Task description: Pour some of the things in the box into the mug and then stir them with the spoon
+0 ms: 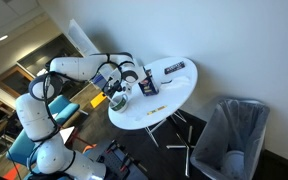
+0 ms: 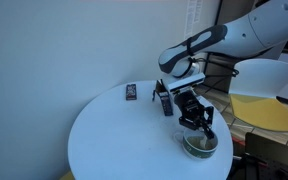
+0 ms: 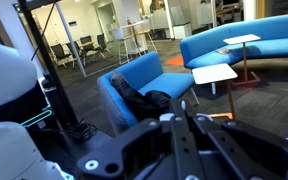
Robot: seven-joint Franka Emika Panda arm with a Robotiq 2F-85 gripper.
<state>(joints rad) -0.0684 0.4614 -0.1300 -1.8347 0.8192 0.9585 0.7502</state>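
Note:
The mug (image 2: 191,150), a small round white cup with a dark green band, stands near the edge of the white round table (image 2: 114,140). My gripper (image 2: 202,126) hangs right over it, fingers pressed together on a thin pale handle that looks like the spoon (image 2: 209,135), reaching down into the mug. The box (image 2: 164,101), dark with orange print (image 1: 148,87), stands upright on the table just beside the gripper. In an exterior view the gripper (image 1: 118,96) covers a small part of the mug. In the wrist view the fingers (image 3: 182,108) are closed and point out at the room; mug and box are out of view.
A longer flat dark item with white lettering (image 1: 174,68) lies further back on the table (image 1: 169,100), also seen in an exterior view (image 2: 131,92). A grey bin (image 1: 229,135) stands on the floor past the table. Blue seats (image 3: 239,40) and small tables fill the room beyond.

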